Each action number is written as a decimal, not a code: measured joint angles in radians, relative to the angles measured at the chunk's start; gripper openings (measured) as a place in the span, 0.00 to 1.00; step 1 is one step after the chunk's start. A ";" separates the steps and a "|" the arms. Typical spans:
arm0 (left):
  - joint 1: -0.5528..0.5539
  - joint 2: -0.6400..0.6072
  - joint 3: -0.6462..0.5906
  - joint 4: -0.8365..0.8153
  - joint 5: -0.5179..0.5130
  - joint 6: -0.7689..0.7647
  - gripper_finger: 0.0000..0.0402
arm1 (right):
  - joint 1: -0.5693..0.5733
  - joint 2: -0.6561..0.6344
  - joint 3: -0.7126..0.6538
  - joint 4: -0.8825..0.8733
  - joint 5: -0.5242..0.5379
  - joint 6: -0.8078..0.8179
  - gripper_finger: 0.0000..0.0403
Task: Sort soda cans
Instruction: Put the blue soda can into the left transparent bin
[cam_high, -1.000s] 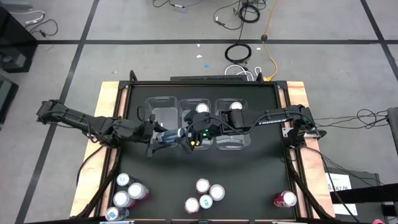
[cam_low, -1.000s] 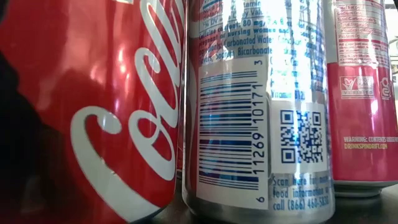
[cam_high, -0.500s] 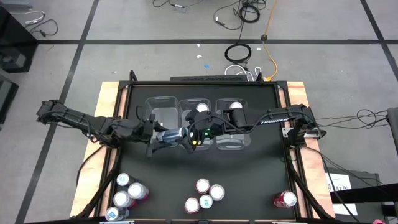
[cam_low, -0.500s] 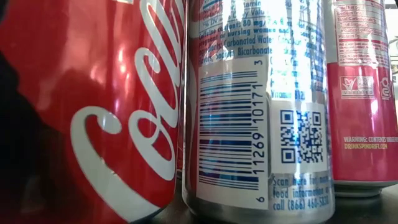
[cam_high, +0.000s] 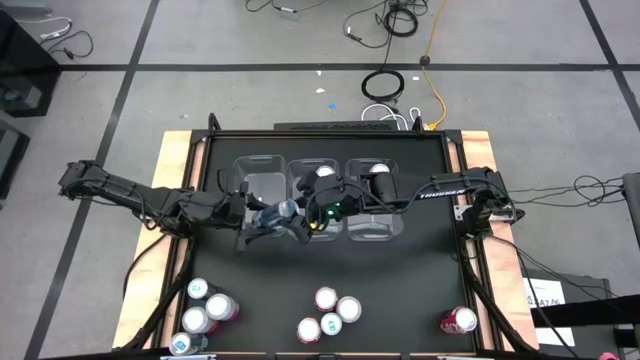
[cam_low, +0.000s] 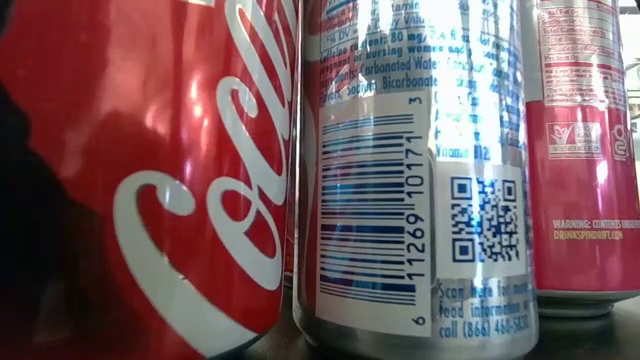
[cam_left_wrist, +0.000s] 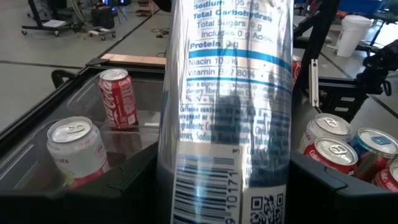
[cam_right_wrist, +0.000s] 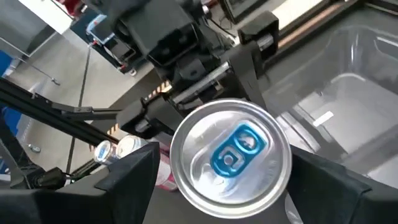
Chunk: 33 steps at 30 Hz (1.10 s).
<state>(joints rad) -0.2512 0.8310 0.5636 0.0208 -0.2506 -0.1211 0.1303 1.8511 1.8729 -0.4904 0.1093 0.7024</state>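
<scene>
Both arms meet near the middle of the bench (cam_high: 420, 260), just in front of the row of three clear bins (cam_high: 262, 185) that stands toward the far edge. The left tool (cam_high: 283, 215) pinches a blue-tabbed can (cam_high: 287, 210): in the left wrist view its silver, blue-printed body (cam_left_wrist: 227, 118) fills the middle between that arm's fingers, running up the picture, so the can is held by its side with one end toward the other arm. The right tool (cam_high: 305, 205) faces that end, and its wrist view looks straight at the can top (cam_right_wrist: 231, 155), with its dark fingers (cam_right_wrist: 134, 177) spread on either side and not visibly touching the can. This reads as a handover, probably so the left arm can carry the can to a bin on its side.

The middle bin holds a can (cam_high: 325, 173) and the right bin another (cam_high: 379, 171); the left wrist view shows a red can (cam_left_wrist: 118, 98) and a pink-and-white can (cam_left_wrist: 78, 149) standing in bins.

Unsorted cans wait along the near edge: a group near the left corner (cam_high: 205, 305), a cluster at mid-edge (cam_high: 330, 315), one red can near the right corner (cam_high: 462, 321). The low view is blocked by a red can (cam_low: 140, 180), a silver one and a pink one.
</scene>
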 joint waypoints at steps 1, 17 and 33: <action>0.000 0.000 0.000 0.000 -0.002 0.000 0.67 | 0.000 0.000 0.000 0.004 0.000 -0.006 0.78; 0.000 0.000 0.000 0.019 -0.018 0.006 0.67 | -0.001 0.017 0.000 0.076 -0.001 -0.061 0.78; 0.003 0.000 0.000 0.027 -0.041 -0.003 0.67 | 0.002 0.043 0.000 0.096 -0.075 -0.098 0.78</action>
<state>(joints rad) -0.2485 0.8311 0.5632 0.0482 -0.2913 -0.1238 0.1321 1.8946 1.8725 -0.3947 0.0338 0.6040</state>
